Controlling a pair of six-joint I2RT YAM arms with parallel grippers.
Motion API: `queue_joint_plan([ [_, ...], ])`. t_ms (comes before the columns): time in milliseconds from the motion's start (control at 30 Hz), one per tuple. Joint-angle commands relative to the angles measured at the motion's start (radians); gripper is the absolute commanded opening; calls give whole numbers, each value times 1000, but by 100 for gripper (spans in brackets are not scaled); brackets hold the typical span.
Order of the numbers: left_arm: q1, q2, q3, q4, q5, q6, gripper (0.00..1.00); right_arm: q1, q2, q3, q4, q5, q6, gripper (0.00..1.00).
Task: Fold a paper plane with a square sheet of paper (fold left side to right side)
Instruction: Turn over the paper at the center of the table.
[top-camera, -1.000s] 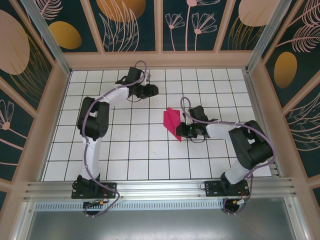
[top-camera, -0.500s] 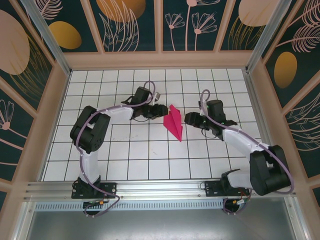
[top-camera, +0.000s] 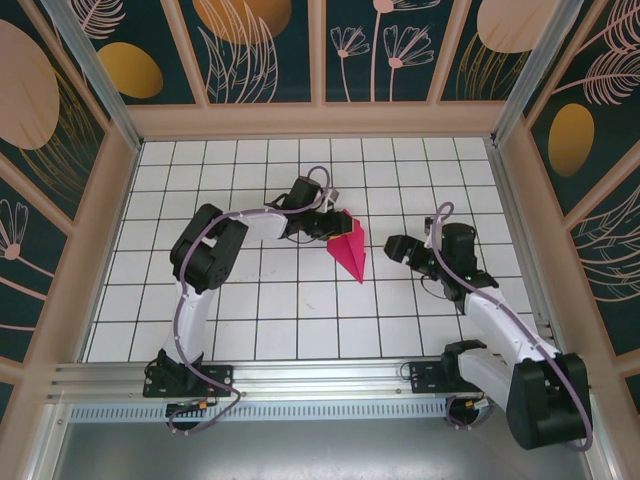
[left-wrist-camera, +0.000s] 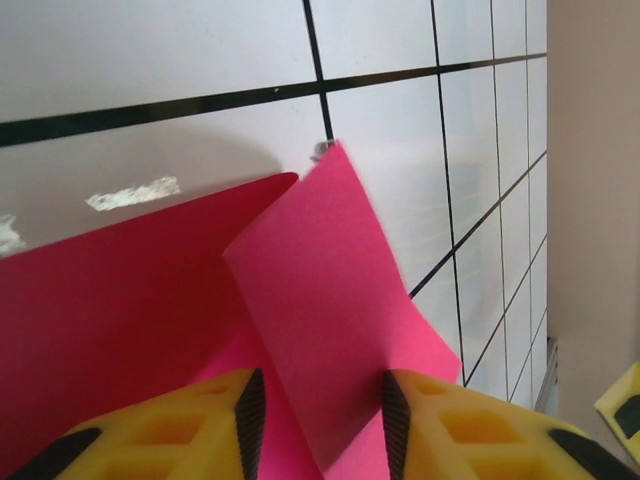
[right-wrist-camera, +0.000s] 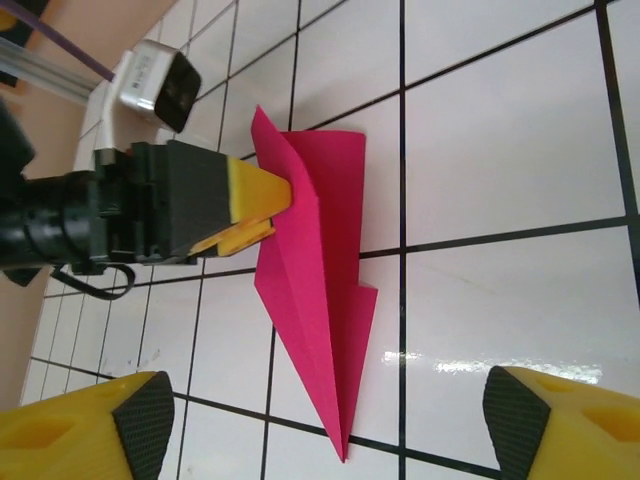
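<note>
The square sheet of paper is folded into a slim magenta paper plane (top-camera: 349, 248) that lies on the white grid table (top-camera: 250, 300), its point toward the near side. My left gripper (top-camera: 329, 225) sits at the plane's far left edge. In the left wrist view its yellow fingers (left-wrist-camera: 215, 420) stand apart with a raised pink flap (left-wrist-camera: 320, 300) between them. The right wrist view has the left gripper (right-wrist-camera: 265, 210) touching the plane (right-wrist-camera: 320, 270). My right gripper (top-camera: 395, 248) is wide open to the right of the plane, clear of it, its fingertips (right-wrist-camera: 515, 415) far apart.
Wooden walls (top-camera: 110, 220) with patterned panels ring the table. An aluminium rail (top-camera: 320, 375) runs along the near edge by the arm bases. The left arm's wrist camera (right-wrist-camera: 160, 85) sits just behind its gripper.
The left gripper has swung right to the plane's far left edge and narrowed. The right gripper has opened, let go of the plane's right side and drawn back to the right.
</note>
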Motion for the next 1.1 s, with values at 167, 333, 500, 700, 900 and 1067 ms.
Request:
queue_joint_plan([
  [167, -11, -20, 42, 22, 15, 3, 8, -99, -50, -117, 260, -261, 164, 99],
  [333, -7, -158, 51, -19, -29, 42, 6, -126, -28, -132, 385, -392, 223, 99],
  [500, -6, -286, 61, 10, -5, 7, 6, -123, -5, -127, 519, -482, 276, 99],
  [700, -8, -381, 29, 143, 71, -91, 8, -87, 89, -76, 661, -535, 341, 99],
  [900, -13, -409, 11, 185, 116, -127, 9, -16, 174, -18, 796, -535, 415, 98],
  [1067, -14, -411, 1, 189, 138, -129, 10, 9, 211, 12, 857, -525, 450, 87],
])
